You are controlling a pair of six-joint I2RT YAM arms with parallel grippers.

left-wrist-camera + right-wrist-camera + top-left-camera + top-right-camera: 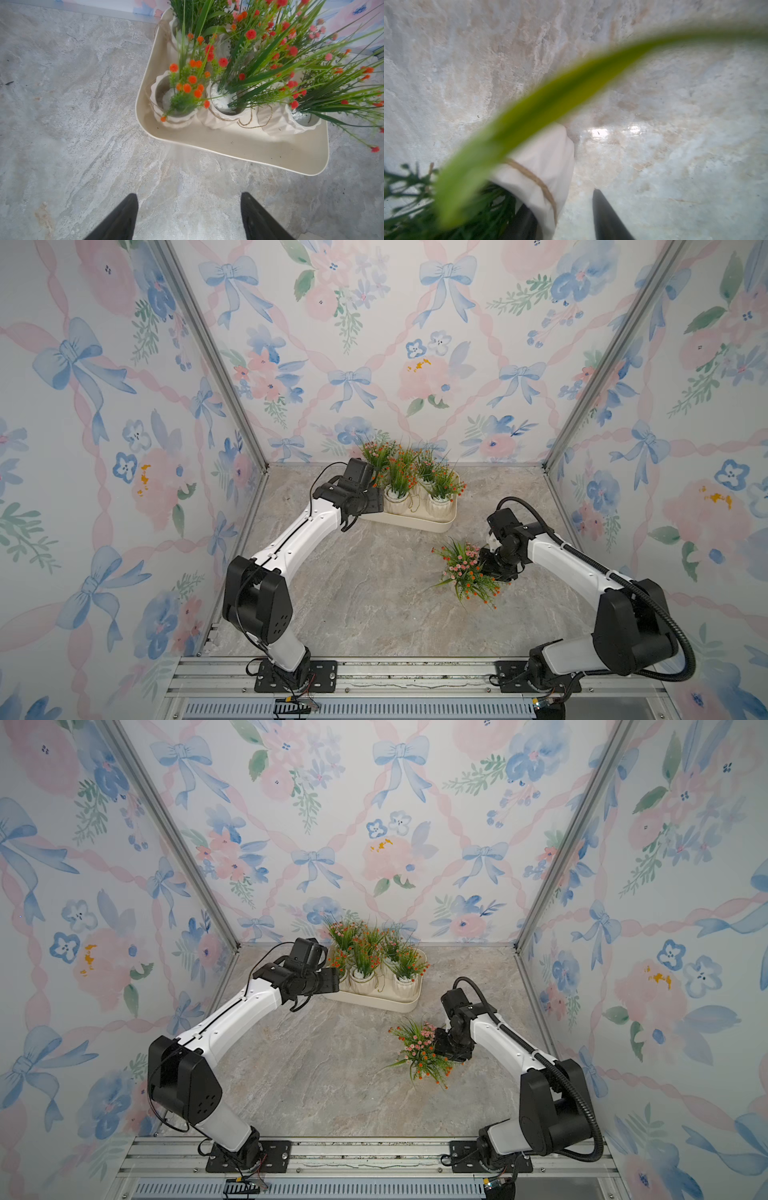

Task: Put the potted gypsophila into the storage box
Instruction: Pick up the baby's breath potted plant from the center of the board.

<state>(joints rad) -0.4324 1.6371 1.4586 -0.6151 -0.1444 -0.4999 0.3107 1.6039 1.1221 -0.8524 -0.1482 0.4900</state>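
Several potted gypsophila [401,481] [368,961] [176,99] stand upright in the cream storage box [415,526] [376,1003] [239,154] at the back of the table. Another potted gypsophila [465,570] [422,1052] with pink and orange blossoms is on the table in front of the box. Its white pot [550,153] is tied with twine. My right gripper [492,568] [448,1048] [560,199] straddles this pot's wall: one finger among the sprigs inside, the other finger [604,214] outside with a gap. My left gripper [374,502] [332,979] [188,194] hangs open and empty beside the box's left end.
Floral-papered walls close in the marble-patterned table [353,593] on three sides. The box sits close to the back wall. A long green blade [550,97] crosses the right wrist view and hides part of the pot.
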